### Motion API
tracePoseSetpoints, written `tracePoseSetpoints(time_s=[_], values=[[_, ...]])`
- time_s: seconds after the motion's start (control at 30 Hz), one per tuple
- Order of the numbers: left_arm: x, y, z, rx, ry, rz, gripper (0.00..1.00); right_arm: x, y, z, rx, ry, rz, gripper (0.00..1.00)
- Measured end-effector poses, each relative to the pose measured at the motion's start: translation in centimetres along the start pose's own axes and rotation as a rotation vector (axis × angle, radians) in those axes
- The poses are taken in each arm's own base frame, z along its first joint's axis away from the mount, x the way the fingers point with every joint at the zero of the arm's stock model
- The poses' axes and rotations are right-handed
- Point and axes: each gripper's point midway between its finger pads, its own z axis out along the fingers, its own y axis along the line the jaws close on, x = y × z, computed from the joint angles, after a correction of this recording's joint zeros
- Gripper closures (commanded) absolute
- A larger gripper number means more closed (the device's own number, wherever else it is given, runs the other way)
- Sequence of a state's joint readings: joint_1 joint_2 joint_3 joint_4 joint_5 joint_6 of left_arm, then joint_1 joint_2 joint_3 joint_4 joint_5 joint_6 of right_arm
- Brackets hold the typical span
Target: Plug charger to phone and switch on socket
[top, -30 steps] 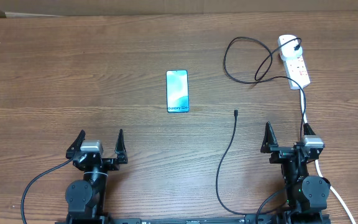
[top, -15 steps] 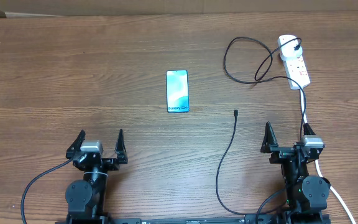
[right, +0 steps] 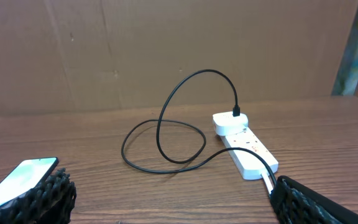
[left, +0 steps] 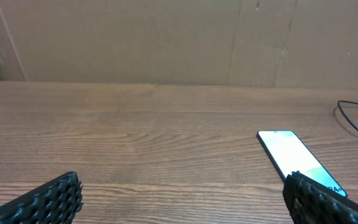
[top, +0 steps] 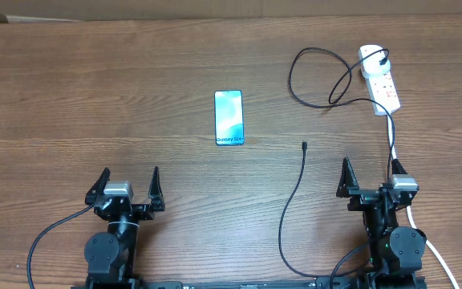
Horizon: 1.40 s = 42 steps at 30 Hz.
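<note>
So, overhead first: the phone (top: pixel 228 117) lies flat mid-desk (top: pixel 95 96), long axis pointing straight away from the robot. "Galaxy S24+" reads along its near short end. The charger (top: pixel 293 197) has its connector tip (top: pixel 304 146) lying loose on the wood, off to the right of the phone and not touching it. That last stretch of cable runs roughly parallel to the phone. The right hand (top: pixel 368 164) is clearly the nearer one to the tip, which sits ahead of it and to its left. The left hand (top: pixel 130 172) is closer to the phone. Both hands are spread wide, nothing in them. The socket (top: pixel 379 79) is at the far right, ahead of the right hand, with the charger's plug (top: pixel 385 56) already in its far end.

Left wrist: phone ahead and to the right, fingers (left: pixel 42 202) wide apart.

Right wrist: socket ahead-right with red marks, no lettering I can read. The cable loops beside it, and a corner of the phone shows at lower left.
</note>
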<state>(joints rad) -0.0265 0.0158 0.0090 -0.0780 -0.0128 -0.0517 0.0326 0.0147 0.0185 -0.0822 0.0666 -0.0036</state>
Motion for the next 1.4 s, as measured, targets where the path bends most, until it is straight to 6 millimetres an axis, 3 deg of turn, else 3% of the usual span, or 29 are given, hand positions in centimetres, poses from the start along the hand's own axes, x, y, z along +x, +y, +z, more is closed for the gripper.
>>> tracePoseSetpoints(time_s=[0.37,0.5,0.6,0.7,0.83,1.03,1.17,1.27,1.4], values=[[0.0,0.0,0.0,0.001,-0.002,-0.003,0.0,0.0,0.0,0.0,0.0,0.0,0.0,0.0],[-0.5,-2.0,-0.1,0.116,-0.009,-0.153,0.0,0.0,0.0,0.0,-0.001,-0.001,0.0,0.0],[-2.1,-4.1,-0.6,0.252,-0.04,-0.359,0.0,0.0,0.0,0.0,0.0,-0.001,0.0,0.0],[-6.8,-5.5,-1.8,0.378,-0.2,-0.448,0.01,0.0,0.0,0.0,0.0,-0.001,0.0,0.0],[-14.7,-6.4,-6.3,0.537,-0.533,-0.441,0.01,0.0,0.0,0.0,0.0,-0.001,0.0,0.0],[-19.9,-5.6,-8.7,0.507,-0.627,-0.455,0.0,0.0,0.0,0.0,0.0,0.0,0.0,0.0],[-24.1,-5.6,-9.3,0.414,-0.477,-0.404,0.0,0.0,0.0,0.0,0.0,-0.001,0.0,0.0],[-25.4,-5.6,-9.0,0.32,-0.19,-0.379,0.0,-0.1,0.0,0.0,-0.001,-0.003,0.0,0.0],[-28.5,-7.0,-8.5,0.336,0.029,-0.345,0.0,-0.1,0.0,0.0,-0.001,-0.002,0.0,0.0]])
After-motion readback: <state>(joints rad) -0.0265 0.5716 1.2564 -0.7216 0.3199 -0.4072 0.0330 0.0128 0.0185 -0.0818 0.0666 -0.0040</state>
